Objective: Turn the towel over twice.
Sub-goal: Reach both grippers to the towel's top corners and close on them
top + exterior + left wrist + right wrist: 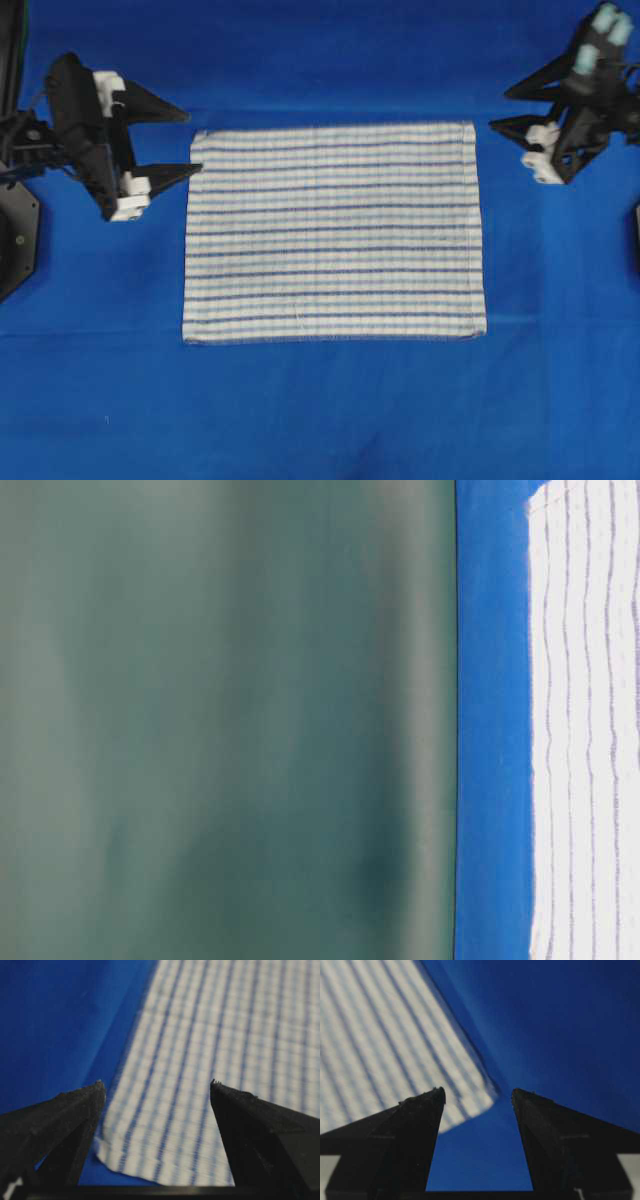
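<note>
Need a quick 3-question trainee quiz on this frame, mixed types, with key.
1. True or false: the towel lies flat and spread out on the blue cover.
2. The left gripper is: A) open, nothing held B) shut on the towel C) holding a cup
3. Fill in: the right gripper sits off the towel's far ____ corner in the overhead view.

Key: 1 true; 2 A; 3 right

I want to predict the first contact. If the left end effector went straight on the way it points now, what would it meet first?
Probably the towel. The open left end effector points at the towel's near corner, with nothing between in the left wrist view. Height above the cloth is unclear, so it might reach the blue table cover right at that edge instead.
</note>
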